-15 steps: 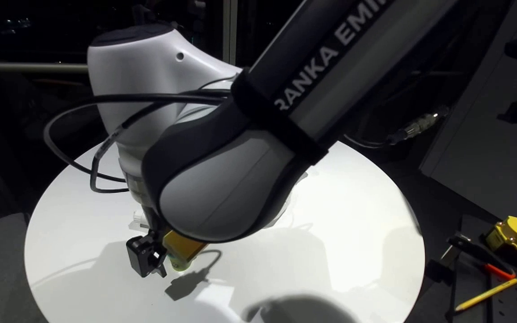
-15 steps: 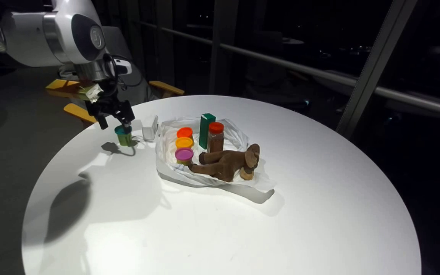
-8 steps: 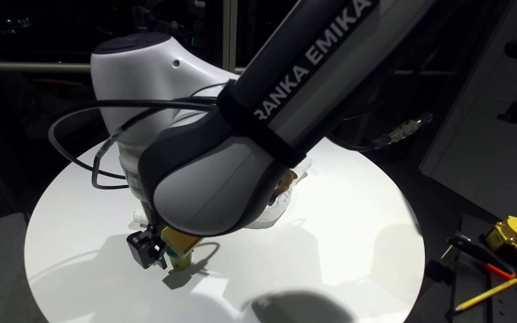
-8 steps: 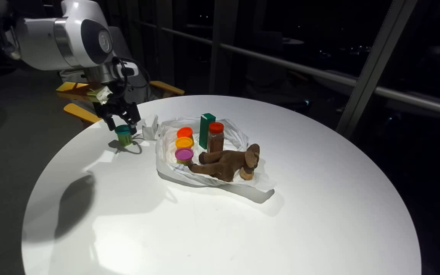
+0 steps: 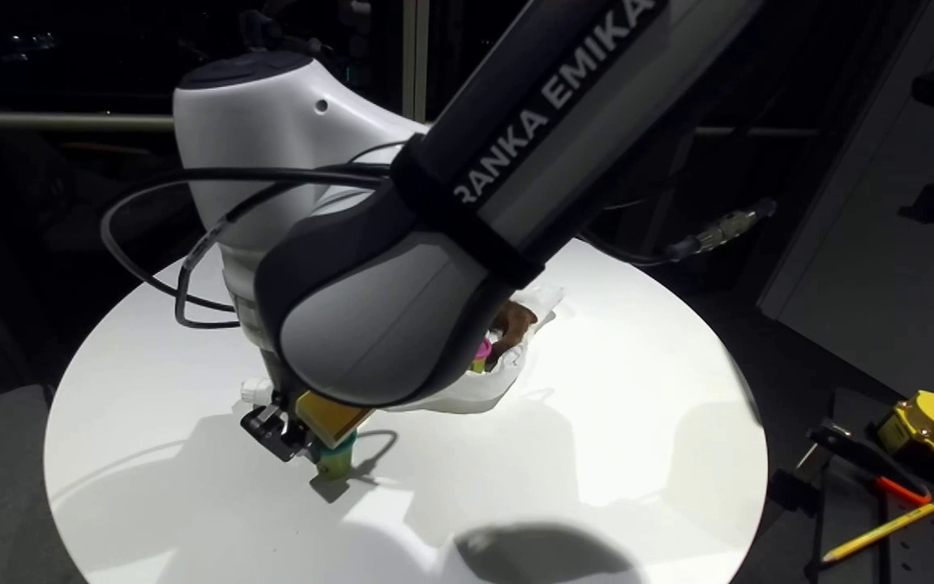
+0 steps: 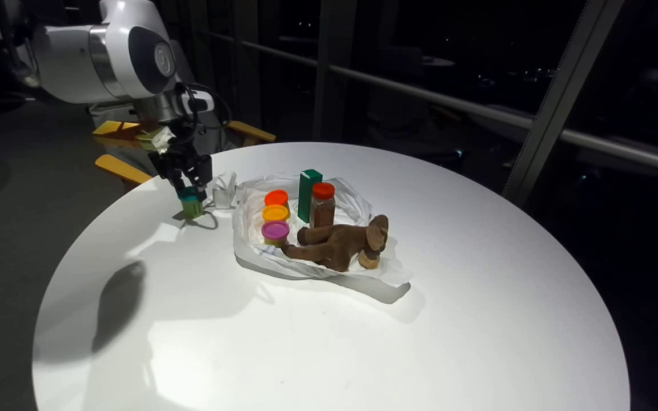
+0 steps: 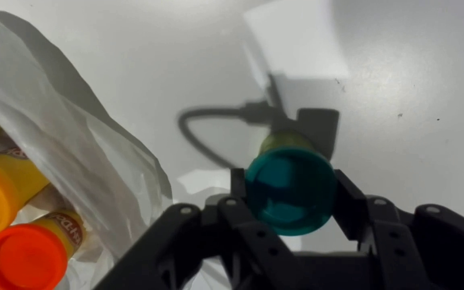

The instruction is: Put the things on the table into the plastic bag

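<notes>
Where two black fingers (image 7: 349,207) bear on opposite sides, the gripper (image 7: 290,187) appears to pinch the teal-lidded tub (image 7: 290,205), which sits directly between the tips, its long axis roughly upright. Lid: round, glossy, sunken within a raised rim; body: short, yellow-green, seemingly resting on the white table (image 6: 329,342). Farther off, leftward in the wrist view, lies the translucent plastic bag (image 7: 95,149), the likely destination, holding a red-lidded Play-Doh tub (image 7: 24,257).

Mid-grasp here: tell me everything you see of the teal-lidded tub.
The teal-lidded tub looks plastic: a round lid with raised rim, on a yellow-green body. It stands, seemingly upright, on the white table, outside the plastic bag. The gripper is closed on the lid from opposite sides, no gap showing.
</notes>
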